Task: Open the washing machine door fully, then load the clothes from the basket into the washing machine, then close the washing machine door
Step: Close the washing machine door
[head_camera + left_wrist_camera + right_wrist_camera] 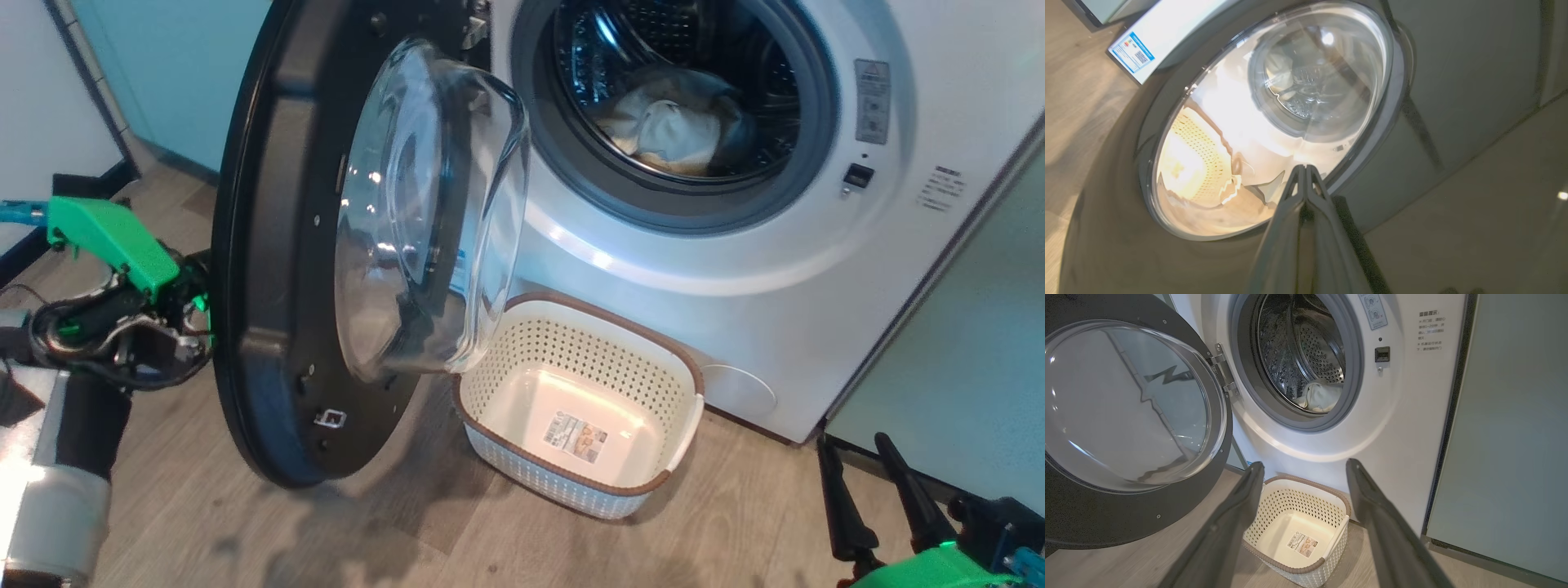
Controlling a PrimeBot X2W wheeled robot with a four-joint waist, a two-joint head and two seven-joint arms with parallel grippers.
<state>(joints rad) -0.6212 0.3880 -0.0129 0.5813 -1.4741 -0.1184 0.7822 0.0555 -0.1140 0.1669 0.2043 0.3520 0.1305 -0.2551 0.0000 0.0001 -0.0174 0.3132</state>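
Observation:
The washing machine [735, 269] stands with its round opening uncovered. The washing machine door [269, 269], black with a clear glass bowl, is swung out to the left, about half way. Pale cream clothes [669, 126] lie inside the steel drum, also seen in the right wrist view [1318, 396]. The white perforated basket [522, 343] sits on the floor before the machine, holding nothing but its bottom label. My left gripper [1305, 168] is shut with nothing in it, its tips at the door's outer face by the glass rim. My right gripper [851, 441] is open, back from the basket [1274, 506].
A pale green cabinet [980, 367] adjoins the machine on the right; another [180, 73] stands behind the door. The door's glass bowl overhangs the basket's left corner. My left arm's green wrist [114, 241] is to the left of the door. Wooden floor [408, 531] lies in front.

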